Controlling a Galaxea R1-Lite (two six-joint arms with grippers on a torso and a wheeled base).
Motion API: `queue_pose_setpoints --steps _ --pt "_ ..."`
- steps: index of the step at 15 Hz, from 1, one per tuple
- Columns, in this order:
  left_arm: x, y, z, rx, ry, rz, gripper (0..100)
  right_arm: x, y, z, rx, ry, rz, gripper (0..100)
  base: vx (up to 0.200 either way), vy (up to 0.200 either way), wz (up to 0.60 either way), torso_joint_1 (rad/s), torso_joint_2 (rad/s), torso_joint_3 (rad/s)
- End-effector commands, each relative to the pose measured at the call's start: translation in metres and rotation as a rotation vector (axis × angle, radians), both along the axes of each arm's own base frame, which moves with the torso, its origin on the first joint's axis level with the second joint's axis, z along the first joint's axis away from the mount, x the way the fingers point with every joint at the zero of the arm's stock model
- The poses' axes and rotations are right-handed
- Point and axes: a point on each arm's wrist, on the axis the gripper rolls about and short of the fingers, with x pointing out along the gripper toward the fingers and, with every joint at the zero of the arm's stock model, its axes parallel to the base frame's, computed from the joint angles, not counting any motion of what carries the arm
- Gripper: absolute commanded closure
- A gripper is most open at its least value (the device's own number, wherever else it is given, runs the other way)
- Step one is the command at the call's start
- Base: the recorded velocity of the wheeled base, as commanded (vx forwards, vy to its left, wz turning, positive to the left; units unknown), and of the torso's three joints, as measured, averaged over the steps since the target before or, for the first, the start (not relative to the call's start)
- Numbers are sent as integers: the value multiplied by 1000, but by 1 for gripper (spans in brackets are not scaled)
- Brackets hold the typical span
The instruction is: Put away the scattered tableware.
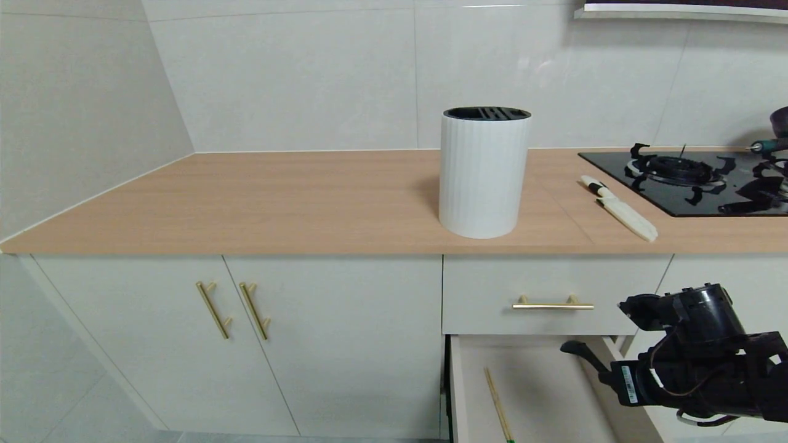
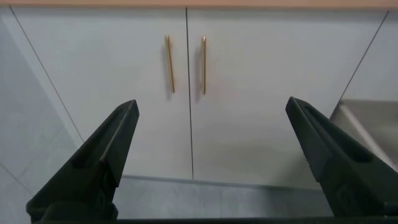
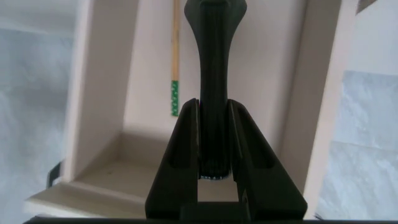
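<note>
Your right hand [image 3: 213,109] is pinching a black utensil [image 3: 214,37] over the open drawer [image 1: 458,394], where one chopstick [image 1: 497,403] already lies, so I judge you roughly midway. Still left: release that utensil, then fetch the knife [image 1: 619,208] on the table [image 1: 246,197], at 3 o'clock from the white holder [image 1: 484,172]. Your left hand [image 2: 211,107] hangs spread and empty.

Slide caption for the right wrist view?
Right gripper clamps a black utensil over the open drawer, where a green-tipped chopstick lies.
</note>
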Motion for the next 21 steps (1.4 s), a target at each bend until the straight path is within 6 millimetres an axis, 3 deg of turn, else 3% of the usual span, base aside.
queue_pose_setpoints --steps 1,12,19,21 --pt "0 0 0 0 1 1 0 2 1 -4 -3 11 1 100 0 0 0 -183 471 281" --pt "0 0 0 0 -1 1 0 5 2 -12 0 2 1 100 0 0 0 -128 404 271" --pt "0 0 0 0 1 1 0 24 11 -34 11 -63 -9 100 0 0 0 -3 11 5" --pt "0 0 0 0 1 1 0 29 13 -58 -11 -9 -13 100 0 0 0 0 0 0"
